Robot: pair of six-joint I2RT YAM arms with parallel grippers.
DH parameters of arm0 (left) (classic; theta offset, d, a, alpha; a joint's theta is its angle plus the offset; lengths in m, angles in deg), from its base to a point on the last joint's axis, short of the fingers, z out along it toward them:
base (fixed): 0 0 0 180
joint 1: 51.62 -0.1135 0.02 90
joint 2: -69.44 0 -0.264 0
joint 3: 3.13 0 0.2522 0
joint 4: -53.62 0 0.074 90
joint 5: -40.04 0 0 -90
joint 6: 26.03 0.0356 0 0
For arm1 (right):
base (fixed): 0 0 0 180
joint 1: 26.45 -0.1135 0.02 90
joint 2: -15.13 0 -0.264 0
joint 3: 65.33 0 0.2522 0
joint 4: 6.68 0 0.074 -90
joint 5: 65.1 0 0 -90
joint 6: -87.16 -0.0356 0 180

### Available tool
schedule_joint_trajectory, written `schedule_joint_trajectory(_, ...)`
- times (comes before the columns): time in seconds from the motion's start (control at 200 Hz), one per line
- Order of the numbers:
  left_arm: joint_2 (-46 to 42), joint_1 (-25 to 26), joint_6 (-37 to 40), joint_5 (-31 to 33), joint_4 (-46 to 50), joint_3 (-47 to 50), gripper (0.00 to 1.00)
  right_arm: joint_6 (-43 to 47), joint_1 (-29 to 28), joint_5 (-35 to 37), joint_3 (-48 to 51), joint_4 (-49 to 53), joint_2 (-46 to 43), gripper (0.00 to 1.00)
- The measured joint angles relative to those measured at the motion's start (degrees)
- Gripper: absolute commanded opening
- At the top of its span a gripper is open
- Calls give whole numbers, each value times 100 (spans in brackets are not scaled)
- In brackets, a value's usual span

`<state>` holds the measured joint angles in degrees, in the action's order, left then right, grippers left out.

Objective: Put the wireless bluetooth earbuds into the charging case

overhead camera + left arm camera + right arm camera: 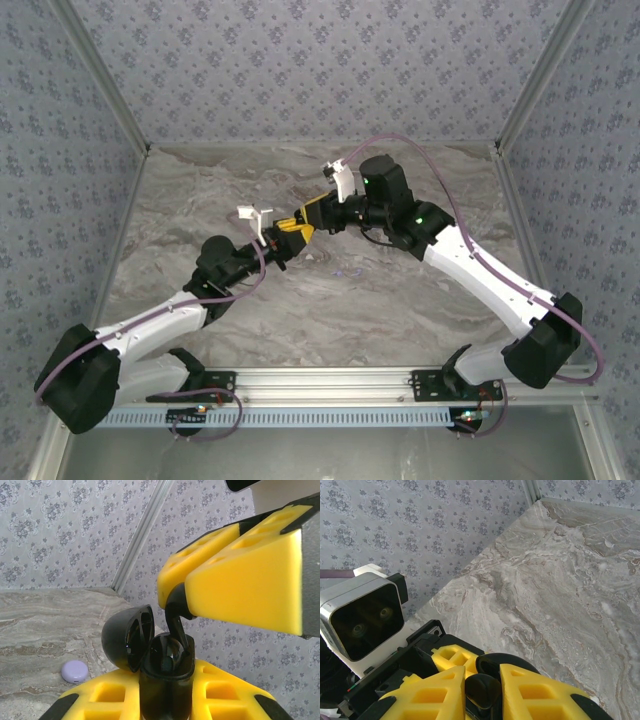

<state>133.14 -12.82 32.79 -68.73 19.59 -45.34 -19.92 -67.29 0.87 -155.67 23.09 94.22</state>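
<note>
Top view: left gripper [288, 236] and right gripper [322, 212] meet tip to tip above mid desk [400, 300]. What sits between them is too small to read there.

Left wrist view resolves it.
- Left gripper is clenched on the black charging case [167, 680], which stands upright with its lid [125, 637] swung open to the left.
- Right gripper is clamped on a black earbud [178, 625]. Long axis near vertical, slim end down at the case mouth; seated or only touching, cannot tell.
- Lilac puck [75, 671] lies on the desk beyond.
</note>
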Motion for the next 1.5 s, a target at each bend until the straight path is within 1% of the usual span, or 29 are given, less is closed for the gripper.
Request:
schedule_joint_trajectory(0.465,-140,13,-42,131,116,0,20,0,-20,17,0,-2,-2,23)
schedule_joint_trajectory(0.73,-146,22,-39,146,131,0,20,0,-35,22,0,4,-2,28)
schedule_joint_trajectory(1.084,-146,22,-39,146,133,0,20,15,-46,66,0,35,-2,32)
schedule_joint_trajectory(1.204,-149,22,-17,144,177,-2,20,37,-46,90,0,96,-2,36)
schedule_joint_trajectory(1.504,-179,22,157,116,518,-136,20,173,-118,431,0,376,-2,37)
